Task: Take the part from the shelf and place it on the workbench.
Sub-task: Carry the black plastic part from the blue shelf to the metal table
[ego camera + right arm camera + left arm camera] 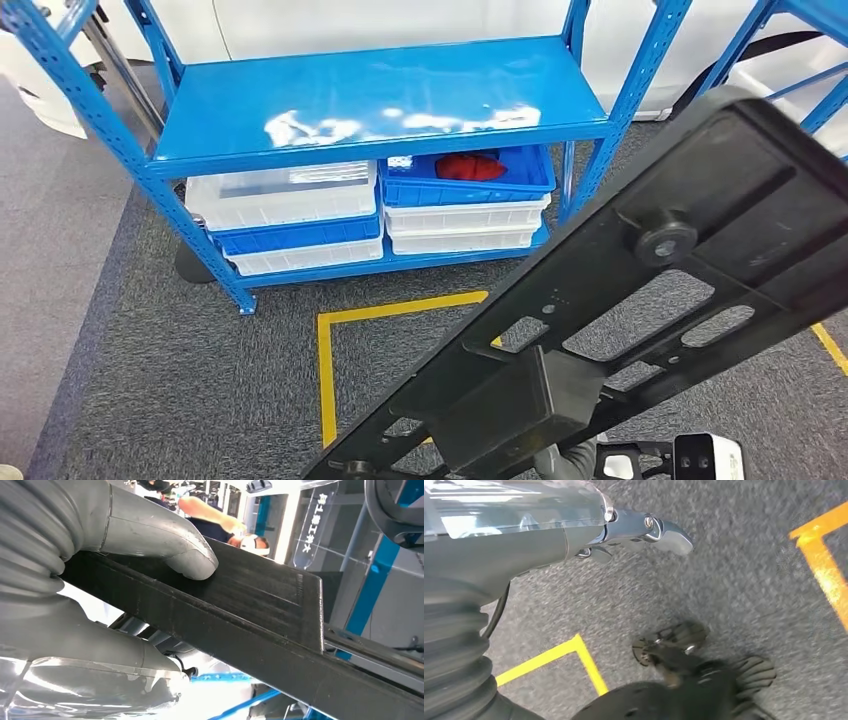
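Note:
The part point(640, 300) is a long, flat black plastic frame with cut-outs and a round knob. It runs slantwise across the right half of the head view, above the carpet and in front of the blue shelf point(380, 100). My right hand point(125, 580) holds it near its lower end, with the thick grey thumb point(190, 560) pressed on the part's flat face point(260, 605) and the fingers under it. My left hand point(624, 530) hangs over the grey carpet and holds nothing, its fingers stretched out.
The shelf's top board is bare. Below it stand white bins point(285, 195) and a blue bin point(470, 170) holding something red. Yellow tape point(330, 370) marks the carpet in front. A person point(210, 515) stands beyond the part in the right wrist view.

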Available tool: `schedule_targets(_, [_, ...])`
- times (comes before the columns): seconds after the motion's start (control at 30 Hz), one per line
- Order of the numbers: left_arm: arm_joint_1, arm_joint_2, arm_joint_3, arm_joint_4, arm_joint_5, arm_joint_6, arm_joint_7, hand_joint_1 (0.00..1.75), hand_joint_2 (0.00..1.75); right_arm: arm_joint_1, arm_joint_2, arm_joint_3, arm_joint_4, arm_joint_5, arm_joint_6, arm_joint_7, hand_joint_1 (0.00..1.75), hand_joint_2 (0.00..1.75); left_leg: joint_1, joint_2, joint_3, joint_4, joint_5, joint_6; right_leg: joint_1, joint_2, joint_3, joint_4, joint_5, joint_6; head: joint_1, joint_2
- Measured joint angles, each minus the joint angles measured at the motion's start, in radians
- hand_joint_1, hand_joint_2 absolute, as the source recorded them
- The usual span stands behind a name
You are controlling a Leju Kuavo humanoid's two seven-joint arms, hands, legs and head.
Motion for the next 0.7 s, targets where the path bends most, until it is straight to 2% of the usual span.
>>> schedule_targets(0.03, [-0.001,0.001,0.0,0.0,0.0,0.0,-0.002,0.0,1.75,0.004,0.002,-0.001,-0.005,0.004,-0.002,0.0,1.75,1.75,-0.003,-0.001,0.004,-0.014,-0.002,0.003,-0.002,-0.001,0.0,-0.002,0.008,0.005,0.0,0.0])
schedule_targets(0.1, [0.0,0.002,-0.002,0.0,0.0,-0.002,-0.005,0.0,1.75,0.018,0.008,-0.003,-0.018,0.015,-0.007,0.0,1.75,1.75,-0.003,0.001,-0.008,-0.013,0.014,0.013,-0.004,-0.001,-0.002,-0.007,0.022,0.014,0.0,0.0])
schedule_targets(0.13, [0.0,0.002,-0.003,0.001,0.0,-0.003,-0.005,0.0,1.75,0.028,0.01,-0.003,-0.026,0.021,-0.011,0.0,1.75,1.75,-0.001,0.003,-0.017,-0.015,0.026,0.019,-0.005,0.002,-0.007,-0.002,0.009,0.019,0.0,0.0])
schedule_targets(0.17, [0.0,0.003,-0.005,0.001,0.0,-0.003,-0.005,0.0,1.75,0.039,0.014,-0.003,-0.035,0.029,-0.016,0.0,1.75,1.75,0.002,0.006,-0.029,-0.017,0.04,0.027,-0.005,0.004,-0.014,0.019,-0.023,0.024,0.0,0.0])
schedule_targets(0.2, [0.0,0.003,-0.008,0.001,0.0,-0.004,-0.005,0.0,1.75,0.048,0.017,-0.004,-0.043,0.037,-0.02,0.0,1.75,1.75,0.004,0.009,-0.044,-0.019,0.054,0.033,-0.007,0.007,-0.025,0.058,-0.075,0.028,0.0,0.0])
schedule_targets(0.23, [-0.001,0.003,-0.011,0.001,0.0,-0.004,-0.005,0.0,1.75,0.057,0.02,-0.004,-0.051,0.044,-0.025,0.0,1.75,1.75,0.002,0.011,-0.06,-0.017,0.068,0.037,-0.008,0.008,-0.037,0.117,-0.135,0.032,0.0,0.0])
schedule_targets(0.27, [-0.001,0.003,-0.014,0.001,0.0,-0.004,-0.005,0.0,1.75,0.064,0.024,-0.004,-0.056,0.049,-0.029,0.0,1.75,1.75,0.001,0.013,-0.077,-0.015,0.08,0.038,-0.01,0.008,-0.046,0.184,-0.181,0.035,0.0,0.0])
schedule_targets(0.3, [-0.001,0.003,-0.017,0.001,0.0,-0.004,-0.005,0.0,1.75,0.07,0.027,-0.004,-0.061,0.052,-0.032,0.0,1.75,1.75,0.0,0.015,-0.095,-0.012,0.093,0.038,-0.012,0.008,-0.05,0.243,-0.201,0.039,0.0,0.0])
schedule_targets(0.33, [-0.001,0.003,-0.019,0.001,0.0,-0.004,-0.005,0.0,1.75,0.074,0.03,-0.004,-0.064,0.054,-0.033,0.0,1.75,1.75,0.0,0.016,-0.115,-0.007,0.105,0.036,-0.015,0.008,-0.043,0.282,-0.193,0.041,0.0,0.0])
schedule_targets(0.37, [-0.002,0.003,-0.022,0.001,0.0,-0.004,-0.005,0.0,1.75,0.078,0.032,-0.004,-0.068,0.055,-0.033,0.0,1.75,1.75,0.0,0.017,-0.135,0.0,0.116,0.034,-0.017,0.007,-0.023,0.288,-0.165,0.043,0.0,0.0])
schedule_targets(0.4, [-0.002,0.003,-0.023,0.001,0.0,-0.004,-0.005,0.0,1.75,0.08,0.033,-0.004,-0.071,0.056,-0.033,0.0,1.75,1.75,0.0,0.017,-0.156,0.007,0.126,0.032,-0.019,0.007,0.013,0.262,-0.134,0.044,0.0,0.0])
schedule_targets(0.43, [-0.002,0.003,-0.024,0.001,0.0,-0.004,-0.005,0.0,1.75,0.081,0.035,-0.004,-0.075,0.057,-0.033,0.0,1.75,1.75,0.0,0.017,-0.174,0.016,0.135,0.028,-0.021,0.008,0.066,0.205,-0.122,0.042,0.0,0.0])
schedule_targets(0.5, [-0.003,0.003,-0.025,0.001,0.0,-0.003,-0.005,0.0,1.75,0.082,0.04,-0.004,-0.083,0.058,-0.033,0.0,1.75,1.75,-0.001,0.016,-0.197,0.029,0.15,0.019,-0.017,0.008,0.18,0.055,-0.155,0.032,0.0,0.0])
schedule_targets(0.53, [-0.004,0.003,-0.025,0.002,0.0,-0.003,-0.005,0.0,1.75,0.082,0.042,-0.004,-0.086,0.059,-0.033,0.0,1.75,1.75,0.0,0.015,-0.202,0.03,0.16,0.013,-0.013,0.008,0.213,0.001,-0.176,0.025,0.0,0.0])
schedule_targets(0.57, [-0.004,0.003,-0.025,0.002,0.0,-0.003,-0.005,0.0,1.75,0.083,0.044,-0.004,-0.089,0.06,-0.033,0.0,1.75,1.75,0.001,0.014,-0.206,0.028,0.17,0.007,-0.007,0.008,0.224,-0.026,-0.185,0.017,0.0,0.0])
schedule_targets(0.6, [-0.004,0.003,-0.025,0.002,0.0,-0.003,-0.005,0.0,1.75,0.084,0.046,-0.004,-0.091,0.06,-0.033,0.0,1.75,1.75,0.004,0.014,-0.21,0.025,0.179,0.0,-0.007,0.006,0.216,-0.031,-0.176,0.008,0.0,0.0])
schedule_targets(0.63, [-0.003,0.003,-0.026,0.003,0.0,-0.003,-0.005,0.0,1.75,0.085,0.047,-0.004,-0.092,0.06,-0.033,0.0,1.75,1.75,0.007,0.012,-0.218,0.03,0.175,-0.006,-0.007,0.004,0.205,-0.034,-0.163,-0.001,0.0,0.0])
schedule_targets(0.67, [-0.001,0.002,-0.026,0.003,0.0,-0.003,-0.005,0.0,1.75,0.087,0.049,-0.004,-0.092,0.061,-0.033,0.0,1.75,1.75,0.009,0.011,-0.228,0.046,0.152,-0.01,-0.008,0.002,0.193,-0.035,-0.15,-0.01,0.0,0.0])
schedule_targets(0.7, [0.001,0.002,-0.026,0.003,0.0,-0.003,-0.004,0.0,1.75,0.088,0.052,-0.005,-0.092,0.061,-0.033,0.0,1.75,1.75,0.01,0.01,-0.24,0.08,0.109,-0.013,-0.009,0.0,0.179,-0.037,-0.135,-0.018,0.0,0.0])
